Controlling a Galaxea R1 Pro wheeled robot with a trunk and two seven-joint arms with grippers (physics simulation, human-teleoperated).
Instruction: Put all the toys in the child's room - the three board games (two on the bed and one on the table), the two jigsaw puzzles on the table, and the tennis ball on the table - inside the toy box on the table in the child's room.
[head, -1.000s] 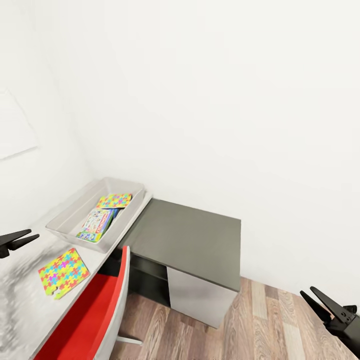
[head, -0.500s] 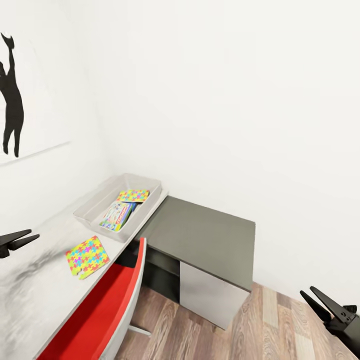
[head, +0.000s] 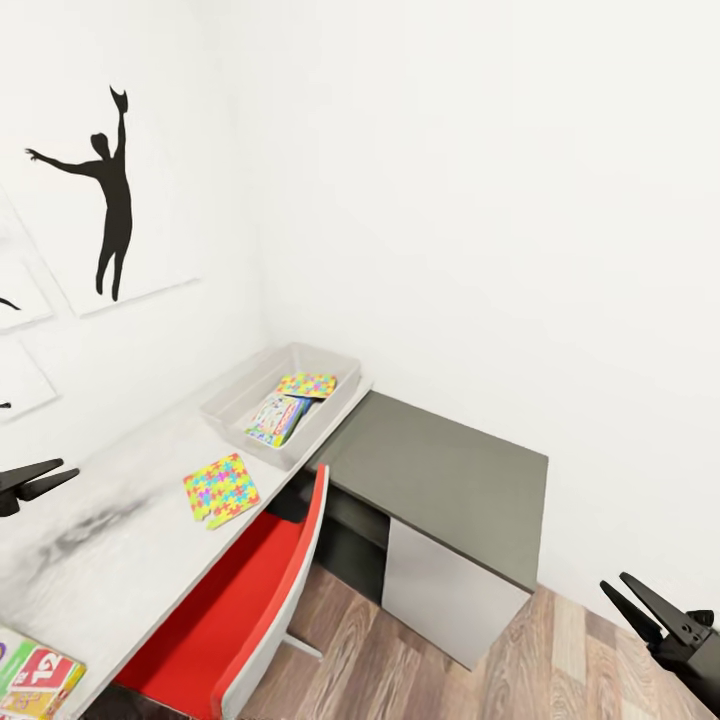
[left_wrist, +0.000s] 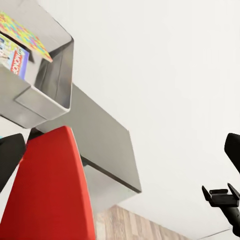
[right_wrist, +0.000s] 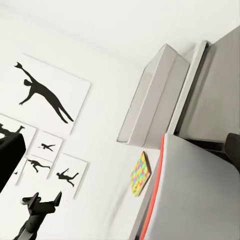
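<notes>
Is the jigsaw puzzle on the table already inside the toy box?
No, this jigsaw puzzle lies flat on the table, outside the toy box.

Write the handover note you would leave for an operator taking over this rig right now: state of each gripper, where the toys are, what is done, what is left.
Left gripper: jaws open, empty, above the marble table.
Right gripper: jaws open, empty, over the wood floor.
Done: one jigsaw puzzle and a Monopoly board game lie inside the toy box.
Left: a second jigsaw puzzle lies flat on the table by the red chair; another board game sits at the table's near end. Tennis ball and third board game: positions unconfirmed.
</notes>
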